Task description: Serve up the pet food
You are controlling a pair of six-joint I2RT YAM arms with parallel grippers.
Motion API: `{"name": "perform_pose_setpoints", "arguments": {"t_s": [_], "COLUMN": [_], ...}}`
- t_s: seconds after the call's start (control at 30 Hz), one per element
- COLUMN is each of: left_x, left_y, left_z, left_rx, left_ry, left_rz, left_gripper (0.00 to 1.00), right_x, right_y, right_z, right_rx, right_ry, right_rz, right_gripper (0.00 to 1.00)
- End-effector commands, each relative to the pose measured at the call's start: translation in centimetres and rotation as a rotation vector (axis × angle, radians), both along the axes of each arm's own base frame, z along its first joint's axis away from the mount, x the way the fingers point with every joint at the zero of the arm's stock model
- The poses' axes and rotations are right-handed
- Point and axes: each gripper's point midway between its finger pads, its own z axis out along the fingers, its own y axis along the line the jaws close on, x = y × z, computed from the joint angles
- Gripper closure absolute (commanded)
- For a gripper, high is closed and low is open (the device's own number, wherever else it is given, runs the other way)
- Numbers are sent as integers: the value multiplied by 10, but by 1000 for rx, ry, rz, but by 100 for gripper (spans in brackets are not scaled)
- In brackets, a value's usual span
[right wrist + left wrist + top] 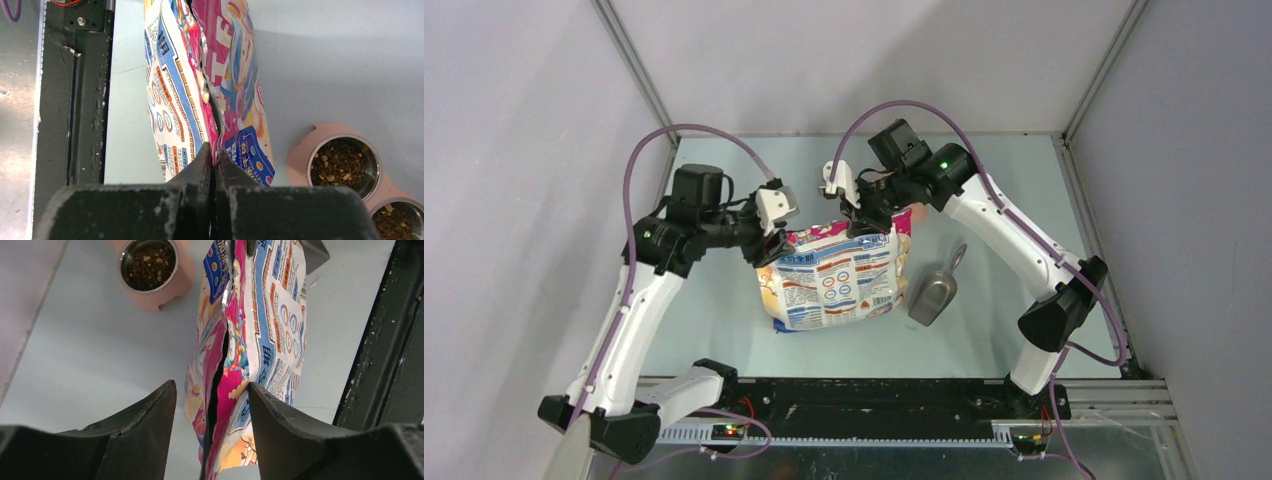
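The pink-white-blue printed bag (834, 285) stands upright at mid-table, its top edge split into a narrow dark slit. My right gripper (214, 152) is shut on the bag's (175, 90) top edge right of centre. My left gripper (211, 387) is open, its fingers straddling the left end of the bag's (272, 325) top with a gap on the left side. Pet food (150, 265) fills a steel bowl in a pink holder (175, 287) behind the bag. In the right wrist view, pet food (342, 162) lies in two bowls. The top view hides the bowls.
A grey metal scoop (932, 295) lies on the table right of the bag, handle pointing away. A black rail (874, 400) runs along the near edge. Grey walls close in the table at the back and sides.
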Motion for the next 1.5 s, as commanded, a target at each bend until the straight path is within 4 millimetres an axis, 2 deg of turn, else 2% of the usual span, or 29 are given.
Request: {"name": "perform_pose_setpoints", "arguments": {"t_s": [0.0,0.13,0.2,0.27,0.33,0.43,0.5,0.53,0.63,0.73,0.77,0.93,1.07,1.13,1.23,1.37,1.4,1.47], "left_x": [10,11,12,12,11,8,6,5,3,3,3,3,2,2,1,-1,-2,-3], "left_y": [-12,-16,-15,-12,-9,-5,-5,-7,-13,-17,-18,-17,-17,-19,-23,-23,-23,-22], "left_z": [11,1,-4,-7,-8,-6,-2,0,8,13,14,15,15,17,21,20,19,18], "left_rx": [-20,-5,14,34,49,59,48,36,-4,-30,-34,-35,-42,-57,-89,-89,-86,-81], "left_ry": [-32,-8,-7,-13,-29,-45,-50,-47,-36,-27,-28,-26,-21,-18,-9,-2,2,2], "left_rz": [-26,-44,-45,-40,-39,-28,-26,-23,-37,-43,-43,-35,-29,-29,-34,-39,-39,-40], "left_gripper": [39,46,54,63,79,93,97,99,100,100,100,100,100,100,100,100,100,100], "right_x": [2,3,3,3,2,0,-4,-5,-13,-15,-15,-17,-17,-15,-14,-10,-9,-2], "right_y": [-3,-4,-5,-6,-7,-5,-2,0,13,28,32,47,49,49,47,42,40,35], "right_z": [33,34,34,35,36,38,41,41,45,39,43,38,33,29,25,17,13,7], "right_rx": [75,78,81,86,90,104,128,135,167,170,180,194,181,172,157,124,112,82], "right_ry": [-80,-78,-74,-67,-63,-54,-39,-33,-10,25,31,89,86,86,83,67,65,32], "right_rz": [-20,-24,-25,-23,-21,-7,15,24,70,95,97,117,115,110,103,75,65,38], "right_gripper": [100,100,100,100,100,100,91,78,57,51,51,53,60,72,99,98,84,74]}}
